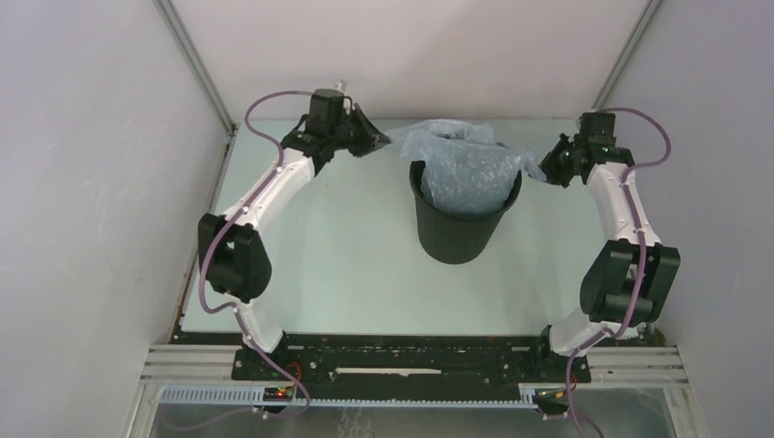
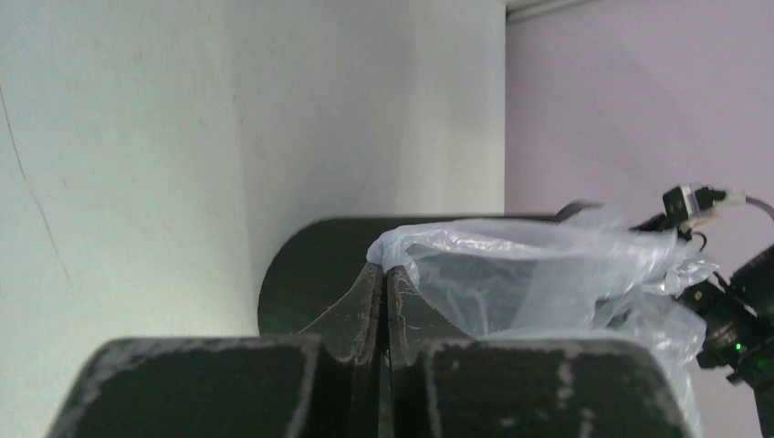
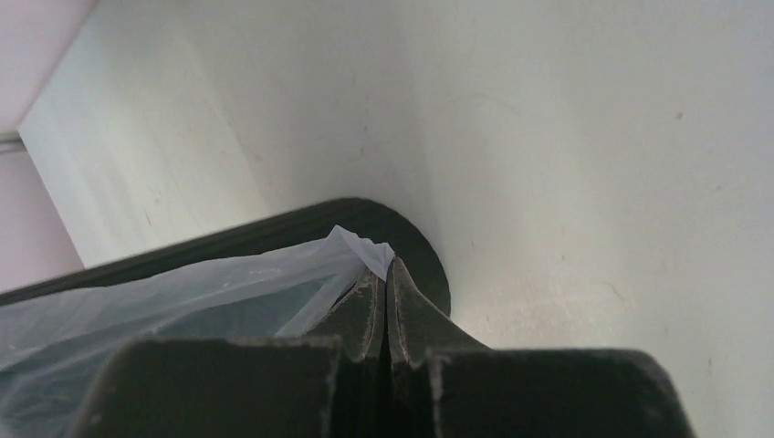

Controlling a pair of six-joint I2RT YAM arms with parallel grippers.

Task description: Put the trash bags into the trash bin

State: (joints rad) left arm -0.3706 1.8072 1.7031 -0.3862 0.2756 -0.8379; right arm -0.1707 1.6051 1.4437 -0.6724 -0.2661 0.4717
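The black trash bin (image 1: 459, 230) stands upright mid-table. A filmy pale blue trash bag (image 1: 461, 164) sits in its mouth, its upper part bunched above the rim. My left gripper (image 1: 381, 141) is shut on the bag's left edge, just left of the bin's rim; in the left wrist view the left gripper (image 2: 385, 267) pinches the film (image 2: 548, 269) in front of the bin (image 2: 306, 274). On the opposite side my right gripper (image 1: 535, 170) is shut on the bag's right corner; the right wrist view shows the right gripper (image 3: 387, 266) nipping that corner (image 3: 360, 245) over the bin's rim (image 3: 415, 246).
White enclosure walls (image 1: 100, 182) close in on both sides and behind, with metal corner posts (image 1: 196, 64). The black mounting rail (image 1: 411, 360) runs along the table's near edge, by both arm bases.
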